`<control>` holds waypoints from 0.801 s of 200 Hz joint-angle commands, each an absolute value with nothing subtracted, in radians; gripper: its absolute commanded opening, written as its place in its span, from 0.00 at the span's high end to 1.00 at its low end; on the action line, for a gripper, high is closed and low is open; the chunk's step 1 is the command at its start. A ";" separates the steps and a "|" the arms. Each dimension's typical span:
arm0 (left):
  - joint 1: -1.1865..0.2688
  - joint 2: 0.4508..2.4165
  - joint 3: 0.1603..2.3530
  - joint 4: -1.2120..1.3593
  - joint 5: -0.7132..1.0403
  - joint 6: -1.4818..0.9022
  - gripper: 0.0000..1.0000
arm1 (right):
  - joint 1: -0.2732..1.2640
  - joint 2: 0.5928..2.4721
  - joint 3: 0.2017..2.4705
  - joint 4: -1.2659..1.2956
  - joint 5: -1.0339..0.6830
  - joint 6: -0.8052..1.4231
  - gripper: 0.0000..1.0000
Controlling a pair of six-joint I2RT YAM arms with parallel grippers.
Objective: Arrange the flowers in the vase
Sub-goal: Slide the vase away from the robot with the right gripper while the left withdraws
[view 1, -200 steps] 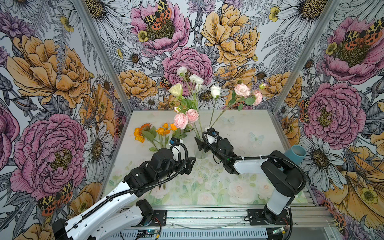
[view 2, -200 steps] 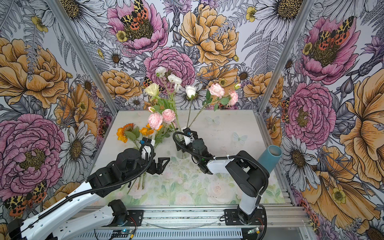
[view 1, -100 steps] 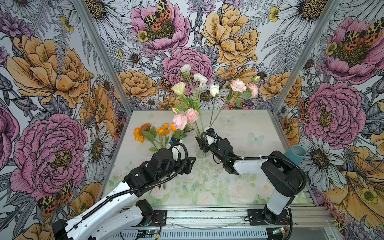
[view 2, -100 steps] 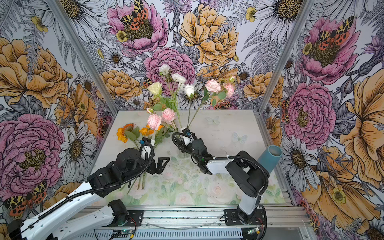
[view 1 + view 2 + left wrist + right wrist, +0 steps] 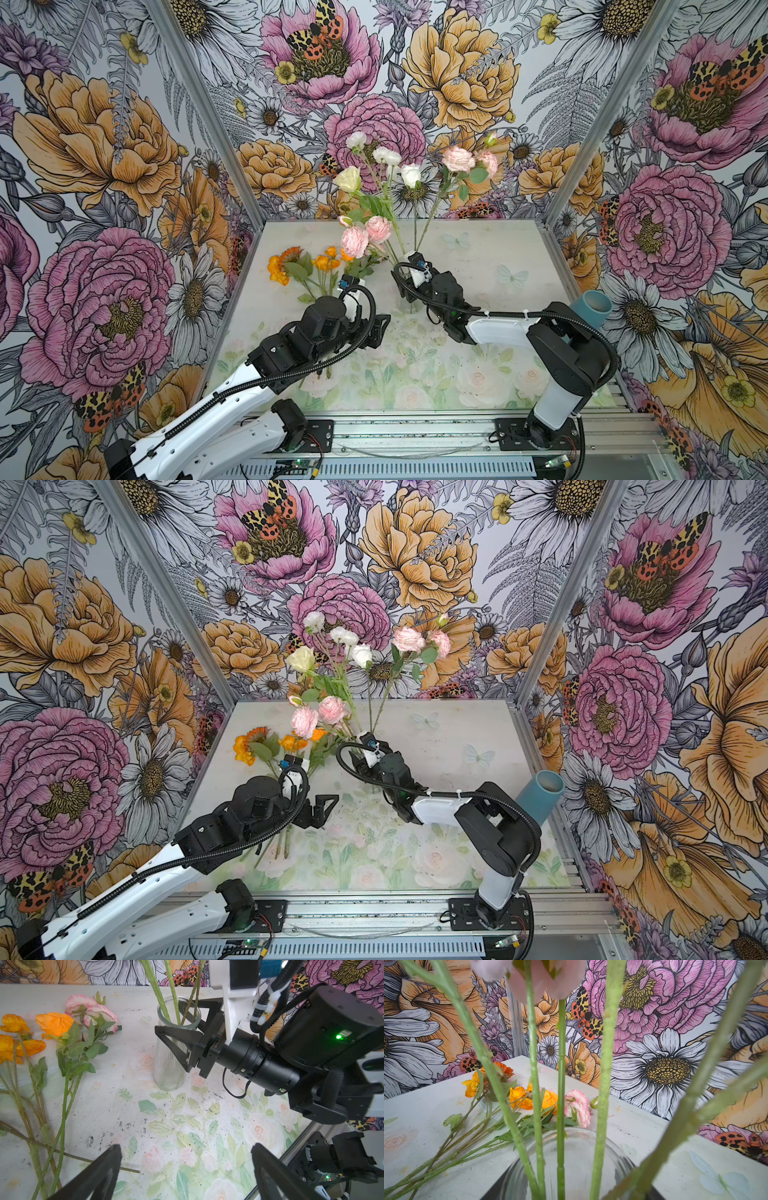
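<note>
Right jaws gripping vase [image 5: 168, 1073], loose flowers [image 5: 55, 1024] beside; left jaws wide

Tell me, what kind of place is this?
Probably a robot test booth: flowery wallpaper between metal posts, a left arm and right arm mounted on a rail, a glass vase on the tabletop.
</note>
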State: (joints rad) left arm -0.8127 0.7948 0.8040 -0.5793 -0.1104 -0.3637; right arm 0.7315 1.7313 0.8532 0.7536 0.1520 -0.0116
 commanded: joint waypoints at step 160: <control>-0.767 1.017 0.789 -0.275 0.043 -0.250 0.01 | 0.424 1.957 1.203 1.043 0.172 -0.057 0.41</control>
State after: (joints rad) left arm -0.7761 0.9874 0.7910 -0.3805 -0.0566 -0.3084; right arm 0.4541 1.9335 1.1030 0.8299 0.1658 -0.0875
